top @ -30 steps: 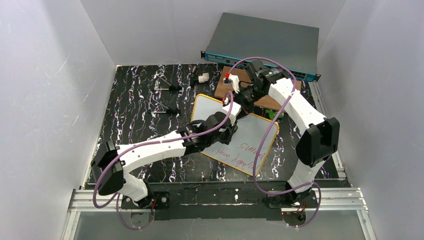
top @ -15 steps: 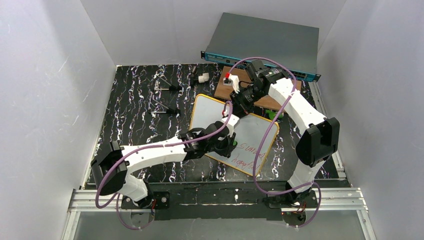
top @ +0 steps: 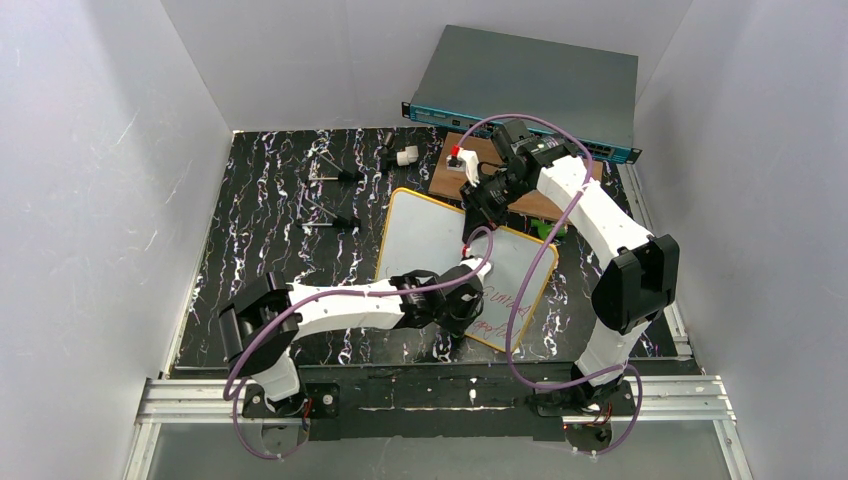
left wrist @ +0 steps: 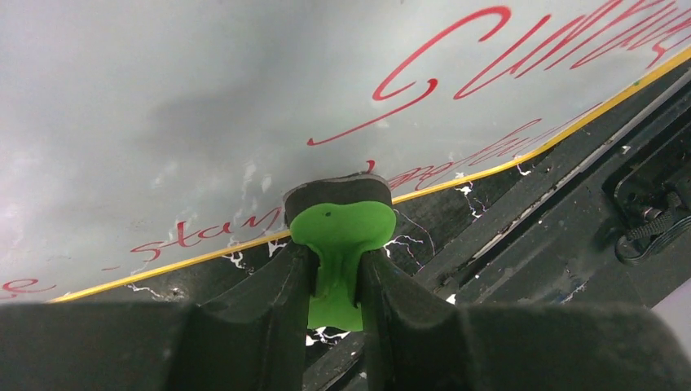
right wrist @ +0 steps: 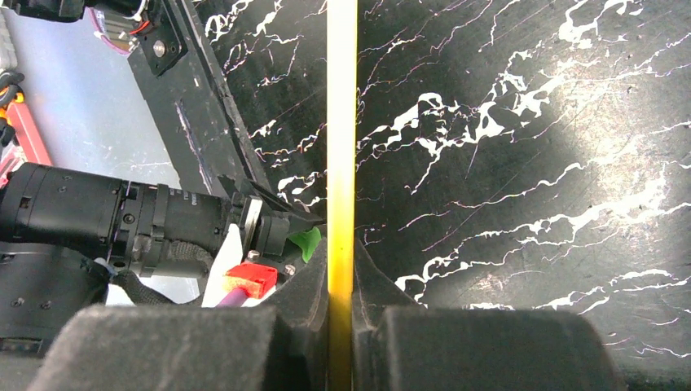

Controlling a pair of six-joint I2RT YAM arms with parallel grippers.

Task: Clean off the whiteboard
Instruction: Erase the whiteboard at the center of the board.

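The whiteboard (top: 425, 235) lies tilted on the black marbled table, and red handwriting (top: 508, 300) remains near its near right edge. My left gripper (top: 462, 303) is shut on the green handle of an eraser (left wrist: 338, 232). The eraser's dark pad rests at the board's yellow near edge. Red writing (left wrist: 440, 81) shows just beyond the pad on the whiteboard (left wrist: 187, 98). At the board's far edge my right gripper (top: 472, 207) is shut on the frame. The right wrist view shows the yellow frame (right wrist: 342, 122) clamped between the fingers of my right gripper (right wrist: 341, 277).
A brown wooden board (top: 485, 170) lies behind the whiteboard. A grey network box (top: 525, 85) stands at the back. Metal tools (top: 335, 175) and a white piece (top: 405, 157) lie at the back left. An aluminium rail (top: 440, 395) runs along the near edge.
My left gripper has slid the eraser from the middle of the whiteboard toward its near edge, over the left part of the writing. The right gripper has kept its hold and place.
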